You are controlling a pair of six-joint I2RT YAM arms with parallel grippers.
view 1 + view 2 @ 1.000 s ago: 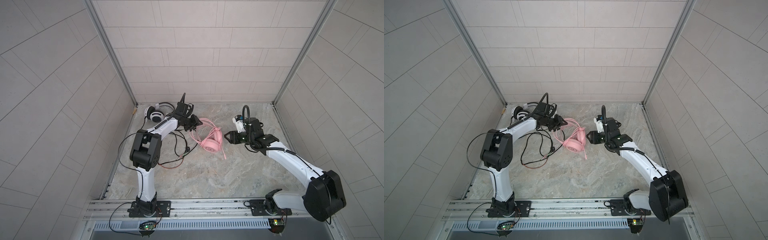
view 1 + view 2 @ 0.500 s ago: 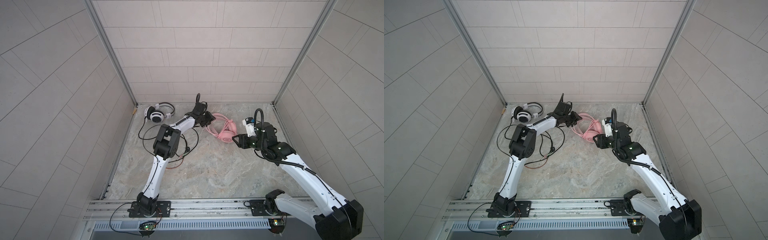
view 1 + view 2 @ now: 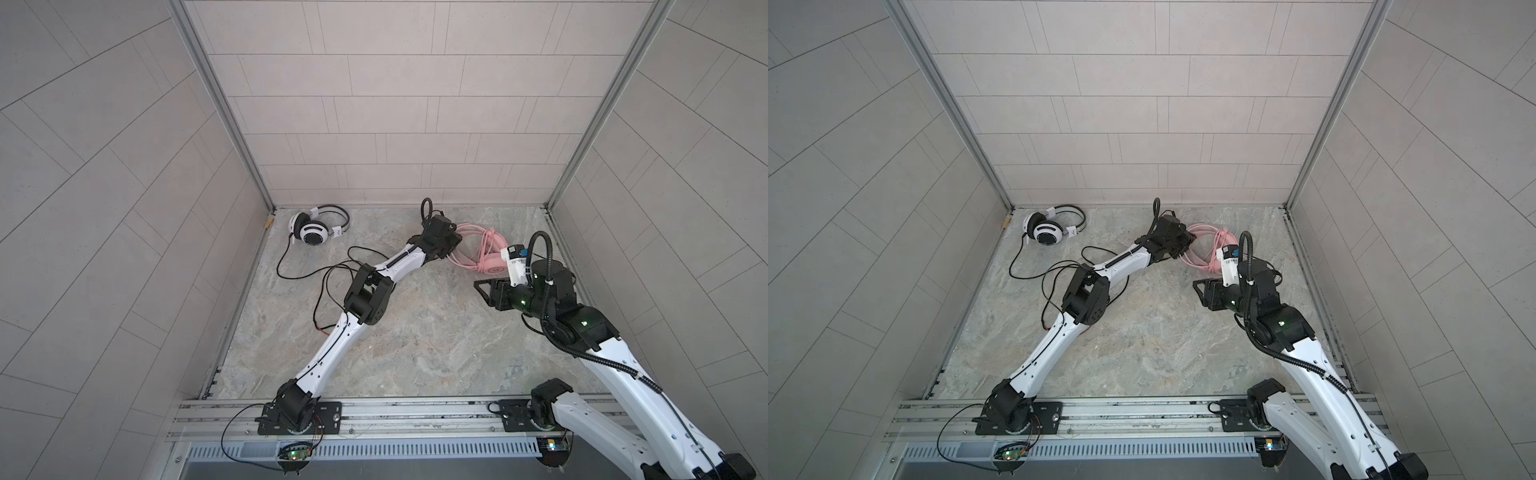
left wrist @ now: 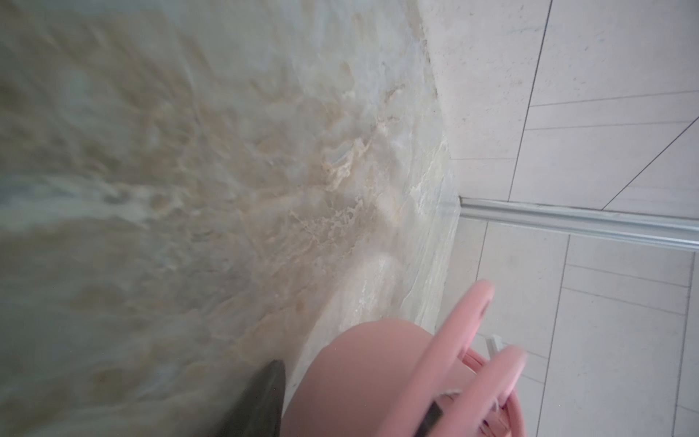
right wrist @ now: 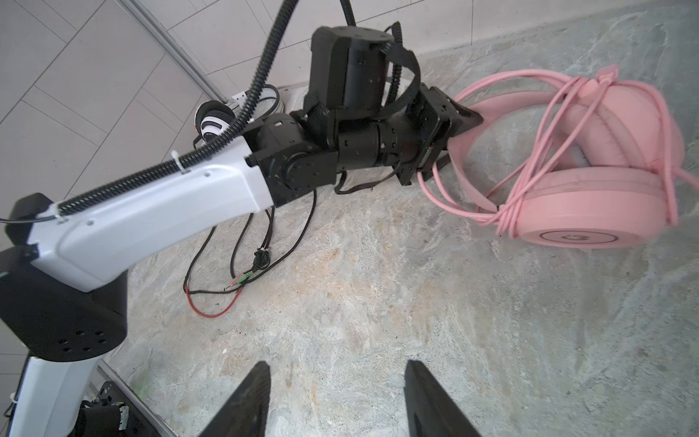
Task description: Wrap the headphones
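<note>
Pink headphones point(image 5: 590, 215) lie at one o'clock on your worktop point(image 3: 415, 340), headband point(image 5: 467, 170) clamped in your left fingers point(image 5: 463, 113). Right fingers point(image 5: 246, 405) gape, empty.

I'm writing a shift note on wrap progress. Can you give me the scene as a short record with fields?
pink headset: back right of table, pink cable wound around it
left gripper: jaws closed on its headband
right gripper: jaws open, empty, above the table
white-and-black headset: back left corner, untouched
black cable: loose, sprawled across table
</note>
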